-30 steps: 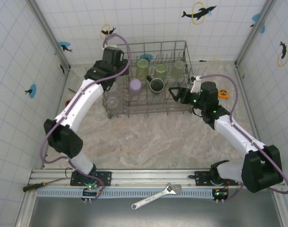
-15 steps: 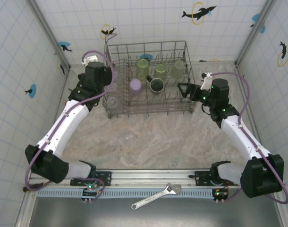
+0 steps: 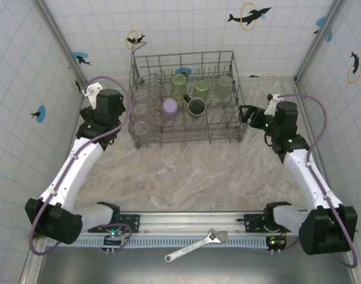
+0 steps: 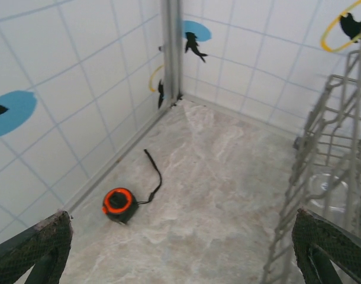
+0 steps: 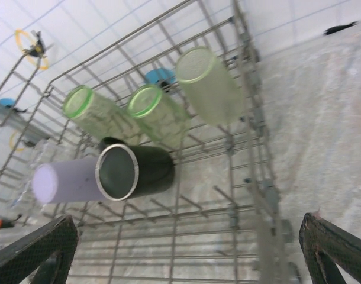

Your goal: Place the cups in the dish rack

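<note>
We see the dish rack (image 3: 186,141) at far-centre of the table (image 3: 192,177), w/ three green tumblers (image 5: 154,115) tilted in its back row, black mug (image 5: 139,171) beside lavender cup (image 5: 68,180), clear cups (image 3: 140,110) along its left, while left gripper (image 4: 180,251) & right gripper (image 5: 186,251) flank it, both spread wide, holding nothing.
</note>
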Action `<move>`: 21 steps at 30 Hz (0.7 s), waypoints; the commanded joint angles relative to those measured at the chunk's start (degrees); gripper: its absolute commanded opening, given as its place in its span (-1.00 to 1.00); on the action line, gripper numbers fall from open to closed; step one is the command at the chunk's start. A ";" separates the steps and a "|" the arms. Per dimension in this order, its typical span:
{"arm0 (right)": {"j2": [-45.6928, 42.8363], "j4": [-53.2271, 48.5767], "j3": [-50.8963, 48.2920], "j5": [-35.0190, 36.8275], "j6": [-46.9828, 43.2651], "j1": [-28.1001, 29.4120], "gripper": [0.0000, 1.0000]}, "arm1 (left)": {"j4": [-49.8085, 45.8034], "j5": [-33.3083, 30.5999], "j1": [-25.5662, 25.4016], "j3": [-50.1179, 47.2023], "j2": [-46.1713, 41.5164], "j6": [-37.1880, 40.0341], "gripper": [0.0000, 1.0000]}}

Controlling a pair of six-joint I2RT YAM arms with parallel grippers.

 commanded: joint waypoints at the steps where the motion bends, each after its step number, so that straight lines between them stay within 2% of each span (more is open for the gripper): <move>1: -2.28 -1.34 -2.46 4.66 -1.67 -1.50 0.99 | -2.36 -2.42 1.32 -2.18 -2.31 -1.66 0.95; 9: -4.47 -1.33 -6.50 10.09 -1.98 -5.13 0.99 | 3.35 -2.96 5.04 -13.98 -2.41 -3.23 0.95; 16: -6.60 -0.17 -11.92 17.53 -5.38 -6.39 0.99 | 11.41 3.40 12.70 -25.88 -1.34 -7.80 0.94; 21: -14.46 14.87 -25.38 24.93 -5.02 -6.48 0.99 | 20.17 4.11 14.50 -32.97 -1.01 -7.96 0.95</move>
